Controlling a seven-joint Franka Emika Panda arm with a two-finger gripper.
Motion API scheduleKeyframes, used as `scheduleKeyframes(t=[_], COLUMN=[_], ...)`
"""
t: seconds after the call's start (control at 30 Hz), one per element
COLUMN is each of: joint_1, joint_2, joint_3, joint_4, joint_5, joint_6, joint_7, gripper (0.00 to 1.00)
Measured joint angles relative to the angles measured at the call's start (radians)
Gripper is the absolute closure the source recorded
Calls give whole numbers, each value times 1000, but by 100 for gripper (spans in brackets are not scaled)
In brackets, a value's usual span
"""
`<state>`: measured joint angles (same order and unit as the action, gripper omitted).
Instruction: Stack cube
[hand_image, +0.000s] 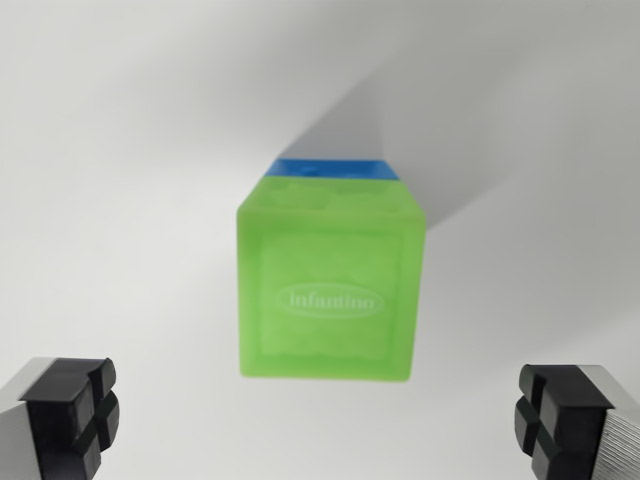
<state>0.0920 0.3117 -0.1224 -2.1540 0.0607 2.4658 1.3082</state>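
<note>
The green cube (328, 288) sits on top of a blue cube (330, 167), of which only a thin strip of the far top edge shows behind the green one. The two look squarely aligned, edge over edge, which is why so little blue is visible from above; judging by that, the stack already looks made. Both rest on a plain white desk (120, 150), and a long grey shadow runs from the stack up and toward the wrist view's right, fitting a tall pile rather than a single block.

The gripper (330, 425) is released: its two black-padded fingers stand wide apart at the bottom corners of the wrist view, one finger (75, 405) at the wrist view's left and the other at the right, with nothing between them. Neither pad touches the green cube. The cube lies ahead of the gripper and between the lines of the two fingers, roughly centred, with clear desk on either side. The top face of the green cube, with its pale oval logo, faces the camera, so the wrist is looking nearly straight down on the stack. The wide spread would suit either a fresh release or a clean approach; which one cannot be told here
</note>
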Motion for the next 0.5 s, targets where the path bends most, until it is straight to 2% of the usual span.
scheduleKeyframes(t=[0.5], joint_1=[0], joint_2=[-113], joint_3=[-1], joint_4=[27], joint_5=[-25], joint_6=[-138], joint_7=[17], gripper=[0])
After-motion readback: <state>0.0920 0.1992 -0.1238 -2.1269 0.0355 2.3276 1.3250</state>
